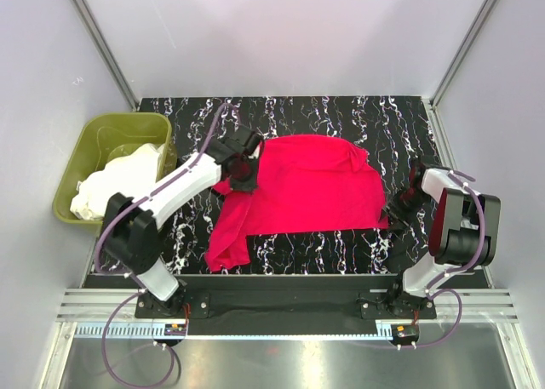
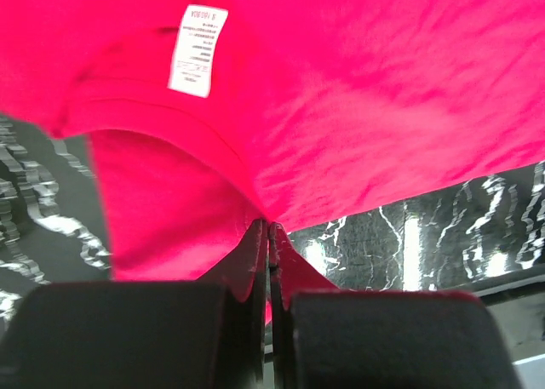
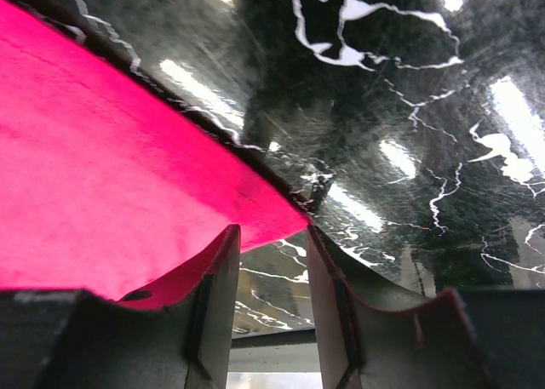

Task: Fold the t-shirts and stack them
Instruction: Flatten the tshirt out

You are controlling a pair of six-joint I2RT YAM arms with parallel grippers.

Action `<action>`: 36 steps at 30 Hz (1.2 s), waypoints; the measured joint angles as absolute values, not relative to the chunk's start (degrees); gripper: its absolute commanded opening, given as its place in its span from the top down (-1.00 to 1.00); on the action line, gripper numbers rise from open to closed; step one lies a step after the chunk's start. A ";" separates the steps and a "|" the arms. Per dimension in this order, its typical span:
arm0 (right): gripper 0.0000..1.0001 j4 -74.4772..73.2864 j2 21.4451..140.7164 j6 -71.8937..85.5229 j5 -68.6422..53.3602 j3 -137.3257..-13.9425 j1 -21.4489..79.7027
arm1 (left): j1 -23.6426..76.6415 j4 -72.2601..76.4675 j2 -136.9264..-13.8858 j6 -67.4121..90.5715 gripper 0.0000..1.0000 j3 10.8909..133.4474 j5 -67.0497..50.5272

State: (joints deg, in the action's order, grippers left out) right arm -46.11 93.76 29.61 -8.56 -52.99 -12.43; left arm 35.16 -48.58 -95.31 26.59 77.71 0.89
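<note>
Pinching the red shirt (image 1: pixel 306 185) with my left tool (image 1: pixel 241 169): jaws clenched tight on a fold of cloth at the shirt's left edge, near the neckline. The wrist view confirms this: fingers (image 2: pixel 255 261) pressed together with red fabric caught at their tips. A white label (image 2: pixel 197 50) shows just beyond them, inside the collar.

The red shirt lies spread across the middle of the bench (image 1: pixel 341 117), roughly flat, long side running left to right. One part trails from its lower-left corner toward the near edge, bunched.

My right tool (image 1: pixel 400 206) sits low at the shirt's right near corner. Its jaws stand apart, released. The tip of the corner lies on the bench just ahead of the gap, and the hem passes under the finger (image 3: pixel 213 321) on the left of that wrist view. Nothing is gripped between them as far as that view shows.

White shirts (image 1: pixel 128 172) are heaped in the tub (image 1: pixel 81 155) beside the bench's far left corner. They are well apart from the red shirt, and neither tool is touching them
</note>
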 measured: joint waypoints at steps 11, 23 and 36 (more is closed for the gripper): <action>0.56 -45.25 94.61 30.28 -8.51 -51.68 -12.80 | 31.16 -52.99 -86.67 26.59 1.00 77.82 5.58; 1.00 -49.95 83.37 35.94 8.21 -51.79 -22.04 | 19.49 -54.96 -83.20 23.53 1.00 76.05 13.41; 0.95 -48.51 87.18 34.39 6.13 -52.40 -22.02 | 19.59 -52.62 -95.42 19.35 -0.63 81.93 20.58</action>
